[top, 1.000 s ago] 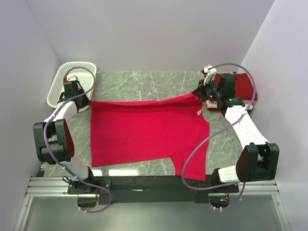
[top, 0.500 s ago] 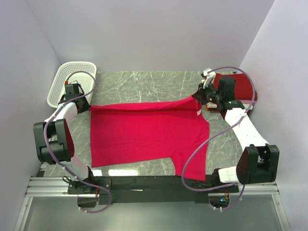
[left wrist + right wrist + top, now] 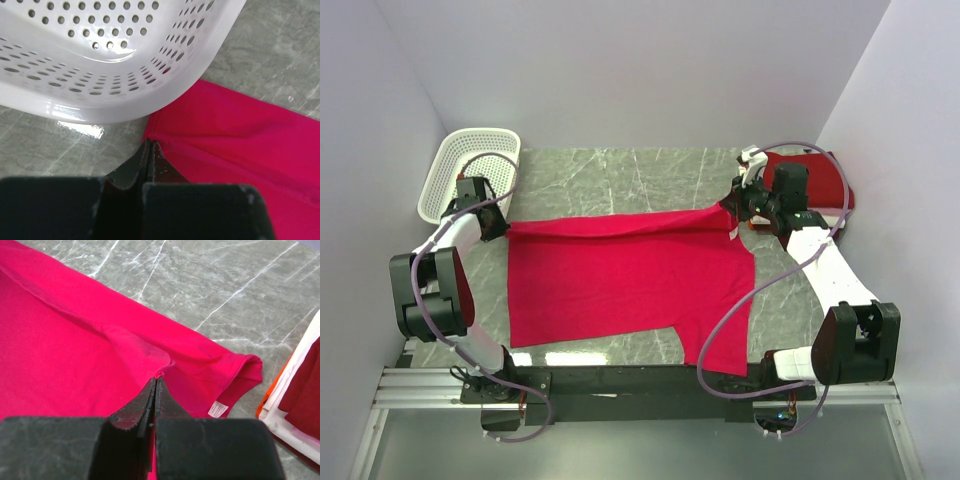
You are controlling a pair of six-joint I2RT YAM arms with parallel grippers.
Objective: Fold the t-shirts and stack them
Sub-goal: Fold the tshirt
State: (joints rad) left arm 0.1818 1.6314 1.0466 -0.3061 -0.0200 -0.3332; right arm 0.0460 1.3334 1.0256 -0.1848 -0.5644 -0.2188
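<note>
The bright pinkish-red t-shirt (image 3: 620,275) lies spread on the marble table, its far edge pulled taut between my two grippers. My left gripper (image 3: 498,228) is shut on the shirt's far left corner, beside the basket; the pinch shows in the left wrist view (image 3: 149,145). My right gripper (image 3: 734,208) is shut on the far right part of the shirt, seen in the right wrist view (image 3: 156,380), near a folded sleeve with a white label (image 3: 218,409). The darker crimson shirt (image 3: 820,180) lies folded at the far right on a white one (image 3: 300,375).
A white plastic lattice basket (image 3: 448,175) stands at the far left corner, close to my left gripper (image 3: 125,75). Grey walls close in on three sides. Bare marble (image 3: 620,175) shows beyond the shirt.
Both grippers have moved a little closer to the near edge, bringing the shirt's far edge slightly nearer. Both keep their hold on the cloth.
</note>
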